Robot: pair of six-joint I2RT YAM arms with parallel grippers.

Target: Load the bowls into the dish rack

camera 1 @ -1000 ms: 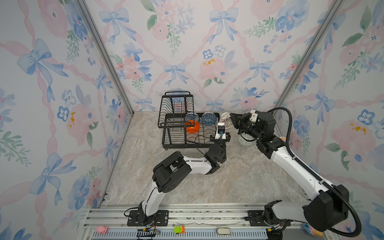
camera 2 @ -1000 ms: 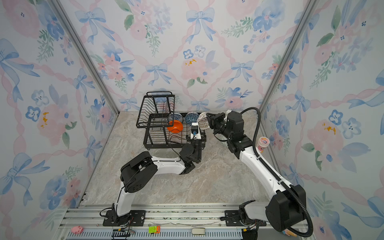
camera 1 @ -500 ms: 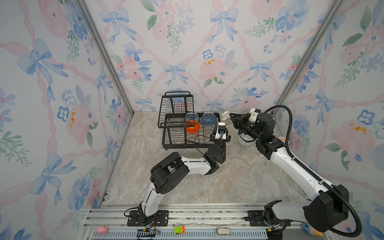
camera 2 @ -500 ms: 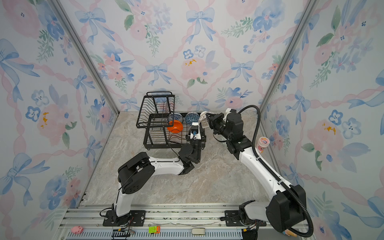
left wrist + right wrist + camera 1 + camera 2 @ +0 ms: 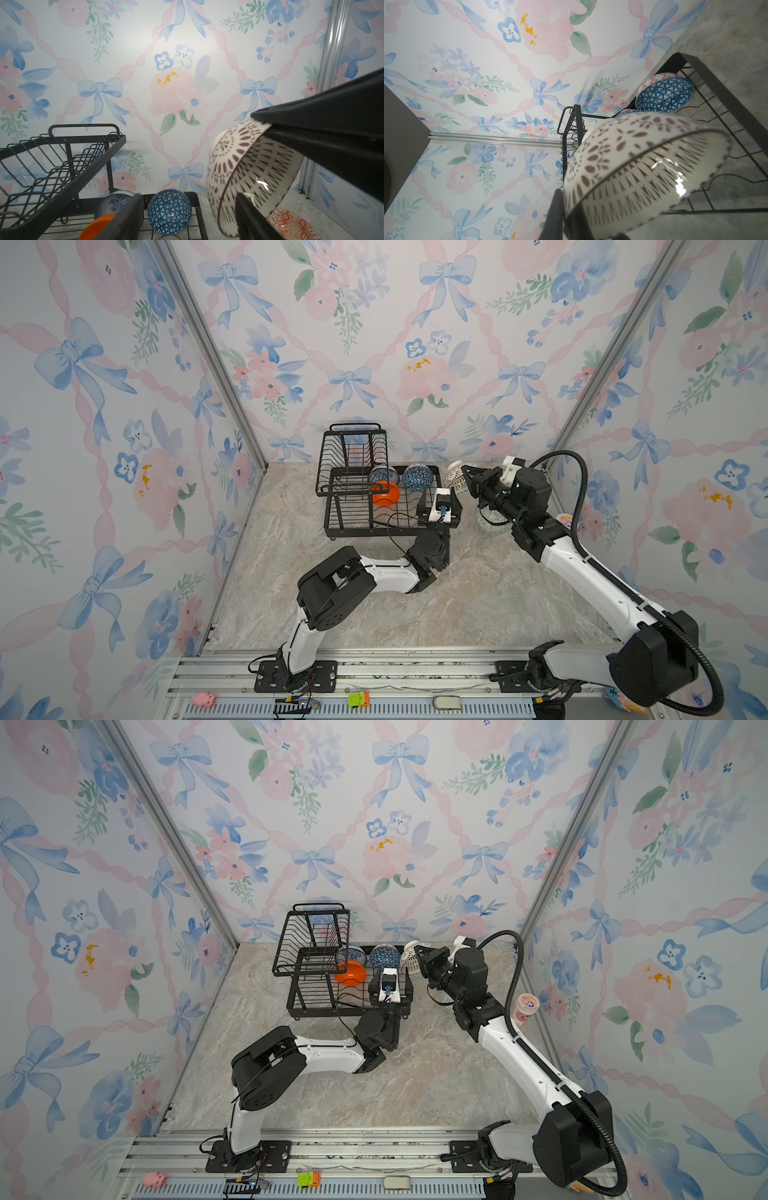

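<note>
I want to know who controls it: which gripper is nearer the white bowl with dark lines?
Right. The right gripper has its jaws shut on the rim of the white bowl, holding it tilted beside the dish rack. The left gripper is open just beside the bowl, not gripping it.

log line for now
right hand: holding white radial-line bowl | left hand: open | dish rack: orange bowl, floral bowl, geometric bowl

No words, numbers or brand names can be read in any view. The only printed label is on the lid of the pink cup point(image 5: 526, 1007), which stands on the table by the right wall. In a top view it shows blue and red marks, too small and blurred to make out.
</note>
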